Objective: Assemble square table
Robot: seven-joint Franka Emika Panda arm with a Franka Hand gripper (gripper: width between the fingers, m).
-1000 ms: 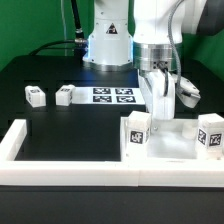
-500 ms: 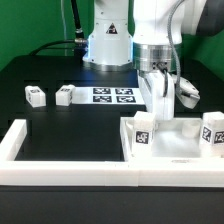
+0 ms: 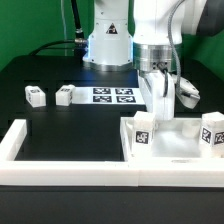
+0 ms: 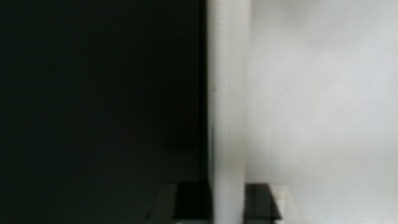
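The white square tabletop [image 3: 172,142] lies flat at the front right, against the white border wall [image 3: 70,170]. Tags show on its two near corners. My gripper [image 3: 160,108] reaches down onto its edge and is shut on it. In the wrist view the slab's rim [image 4: 224,100] runs between the dark fingers [image 4: 192,202], with its white face [image 4: 320,100] to one side. Two small white leg blocks [image 3: 35,95] [image 3: 65,95] lie at the exterior view's left. My wrist camera sits just right of the gripper.
The marker board [image 3: 112,96] lies flat behind the gripper, in front of the robot base [image 3: 108,40]. The border wall runs along the front edge and turns back at the left corner [image 3: 14,140].
The tabletop shifted slightly toward the exterior view's right. The gripper has just closed on its edge. The leg blocks have not moved.
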